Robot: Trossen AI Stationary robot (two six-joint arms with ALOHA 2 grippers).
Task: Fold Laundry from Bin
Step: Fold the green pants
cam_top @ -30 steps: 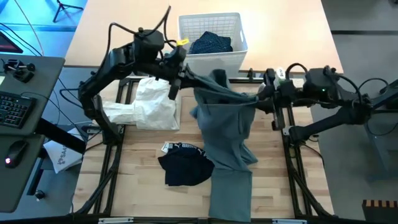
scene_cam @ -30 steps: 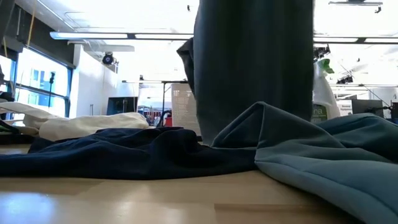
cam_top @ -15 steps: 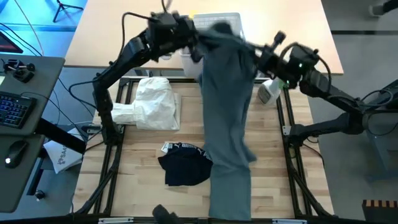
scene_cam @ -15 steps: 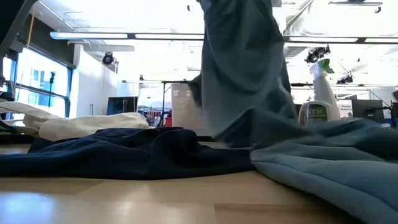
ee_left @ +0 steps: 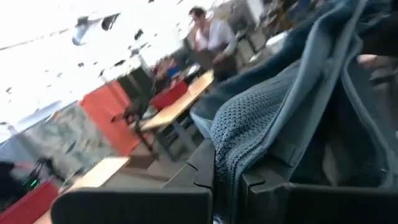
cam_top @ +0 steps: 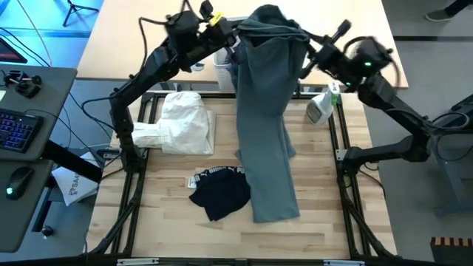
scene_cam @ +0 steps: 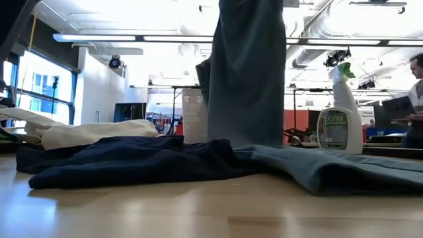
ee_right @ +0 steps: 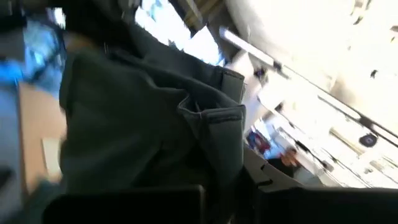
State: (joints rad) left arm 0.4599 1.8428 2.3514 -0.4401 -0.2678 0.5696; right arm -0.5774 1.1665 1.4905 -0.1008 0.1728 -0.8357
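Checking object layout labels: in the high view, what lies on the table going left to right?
Crumpled white cloth → black piece with white Puma lettering → long grey-green garment, held up at its top by the left gripper and right gripper → white spray bottle.

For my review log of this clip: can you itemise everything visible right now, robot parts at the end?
Grey-green knit garment: one, held up at its top, hem trailing on the table.
Black piece with white Puma lettering: one, table front.
White crumpled cloth: one, table left.
White lattice plastic bin: one, back, mostly hidden.
Spray bottle: one, white, green trigger, table right.
Left end effector: shut on garment.
Right end effector: shut on garment.
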